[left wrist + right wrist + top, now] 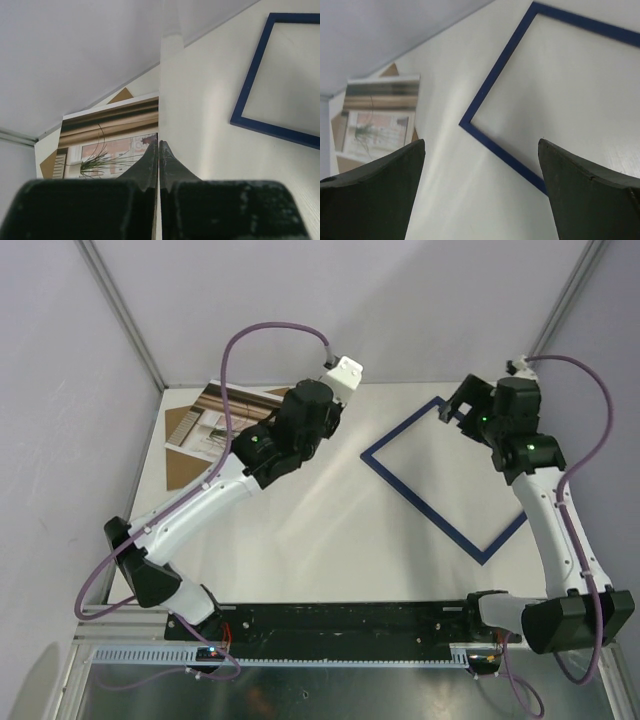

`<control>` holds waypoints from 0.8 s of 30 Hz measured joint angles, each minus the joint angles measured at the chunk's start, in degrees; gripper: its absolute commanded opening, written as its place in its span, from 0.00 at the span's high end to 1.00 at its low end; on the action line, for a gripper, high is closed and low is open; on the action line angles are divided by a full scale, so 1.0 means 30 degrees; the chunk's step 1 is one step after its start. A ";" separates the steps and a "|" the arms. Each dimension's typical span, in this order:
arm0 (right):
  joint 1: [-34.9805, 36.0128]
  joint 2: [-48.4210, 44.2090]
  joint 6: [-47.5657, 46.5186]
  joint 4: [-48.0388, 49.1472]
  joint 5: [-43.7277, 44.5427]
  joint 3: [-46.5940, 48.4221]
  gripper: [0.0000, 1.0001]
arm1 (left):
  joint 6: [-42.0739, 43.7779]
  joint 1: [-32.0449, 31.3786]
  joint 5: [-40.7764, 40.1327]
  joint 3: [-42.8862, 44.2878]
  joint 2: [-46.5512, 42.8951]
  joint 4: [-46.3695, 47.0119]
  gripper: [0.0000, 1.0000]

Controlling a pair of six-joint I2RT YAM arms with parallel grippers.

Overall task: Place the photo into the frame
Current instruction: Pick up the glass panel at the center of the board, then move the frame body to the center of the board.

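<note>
The photo (205,430), a print of a curtained window with a spindly plant, lies at the far left on a brown board. In the left wrist view my left gripper (159,142) is shut high above the table, clear of the photo, and a thin pale line runs between the closed fingers. The navy frame (420,508) lies flat at the right, empty, with bare table showing inside it. It also shows in the left wrist view (250,75). My right gripper (452,410) hangs open and empty above the frame's (499,65) far corner.
The brown backing board (180,465) lies under the photo, its corners sticking out. Pale walls close off the back and both sides. A black rail (340,620) with the arm bases runs along the near edge.
</note>
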 measured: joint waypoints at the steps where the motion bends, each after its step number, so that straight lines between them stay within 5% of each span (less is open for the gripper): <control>1: 0.0444 0.0277 -0.0124 0.0000 0.0000 -0.0015 0.01 | -0.0226 0.0138 0.0240 0.0284 0.0000 -0.0313 1.00; 11: 0.3716 0.2324 -0.0219 0.0124 -0.0073 -0.0357 0.01 | -0.2652 0.1362 0.2222 0.3257 0.0342 -0.3468 1.00; 24: 0.6870 0.3942 0.0823 0.1370 -0.0947 -0.2958 0.01 | -0.6098 0.2914 0.3876 0.0386 0.0896 -0.4728 1.00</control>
